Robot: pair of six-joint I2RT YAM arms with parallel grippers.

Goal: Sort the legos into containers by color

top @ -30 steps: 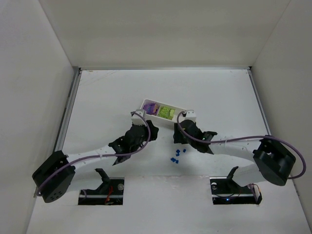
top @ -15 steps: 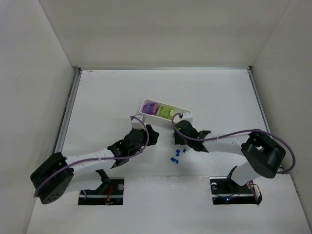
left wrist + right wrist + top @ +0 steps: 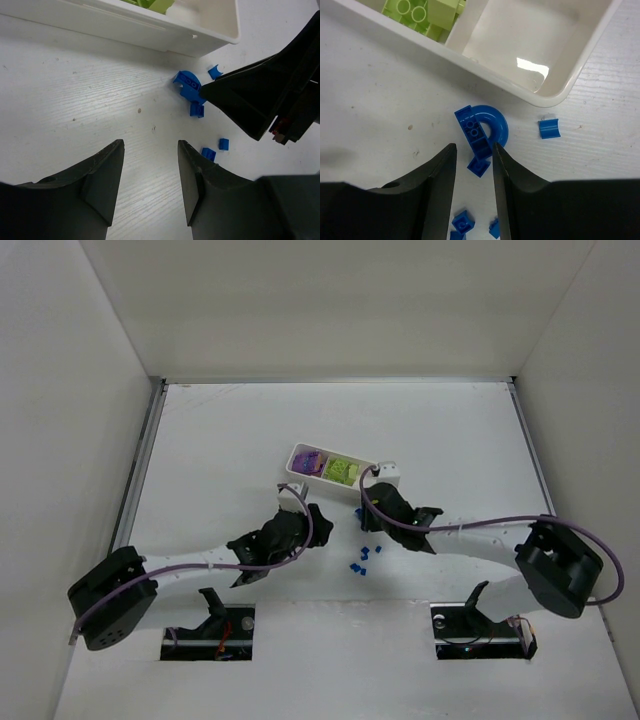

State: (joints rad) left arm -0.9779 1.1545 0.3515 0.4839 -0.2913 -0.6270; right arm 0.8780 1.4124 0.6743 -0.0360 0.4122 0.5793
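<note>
The white tray (image 3: pixel 296 453) holds purple legos (image 3: pixel 310 460) and yellow-green ones (image 3: pixel 342 470); its end compartment (image 3: pixel 520 40) is bare. Just outside that end lie a blue arch piece (image 3: pixel 492 120), a small curved blue piece (image 3: pixel 549 128) and several tiny blue bricks (image 3: pixel 362 554). My right gripper (image 3: pixel 473 145) hangs low over them, open but narrow. One tiny blue brick (image 3: pixel 479 166) sits between its fingers, and the right finger is at the arch's edge. My left gripper (image 3: pixel 150 145) stands open over bare table, left of the blue pieces.
The two grippers (image 3: pixel 318 514) (image 3: pixel 368 523) are close together in front of the tray, with the right one's black finger (image 3: pixel 260 95) filling the right of the left wrist view. White walls enclose the table on three sides.
The right gripper's jaws have narrowed around the blue pieces. The left gripper has drawn back a little from the tray toward the near edge.
</note>
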